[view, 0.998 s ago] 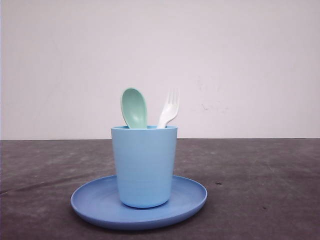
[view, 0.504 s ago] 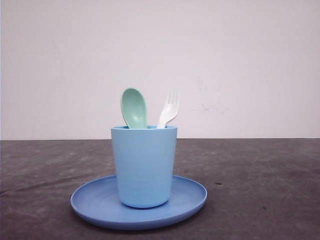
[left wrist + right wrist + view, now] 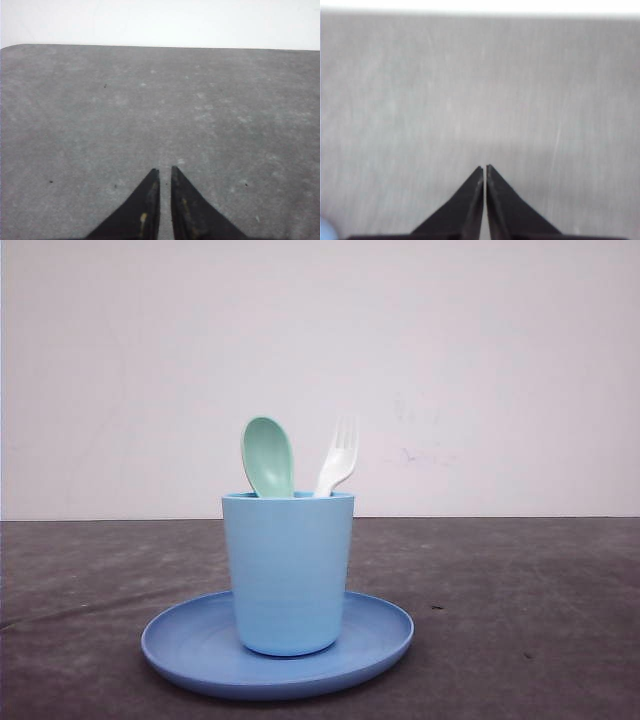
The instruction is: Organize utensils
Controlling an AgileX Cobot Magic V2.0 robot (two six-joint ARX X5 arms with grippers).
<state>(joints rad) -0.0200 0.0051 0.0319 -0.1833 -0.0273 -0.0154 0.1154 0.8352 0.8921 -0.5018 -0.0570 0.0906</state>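
Left gripper: held over bare grey tabletop, jaws nearly closed with only a thin slit between the tips, nothing held. Right gripper: same pose above the tabletop, jaws almost touching, nothing held. Front view: mint-green spoon and white fork both stand in the light blue cup, bowl and tines up, fork leaning right. Cup sits upright at the centre of the round blue plate.

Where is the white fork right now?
In the front view, the fork stands tines-up in the blue cup, just right of the green spoon; the cup sits on the blue plate.
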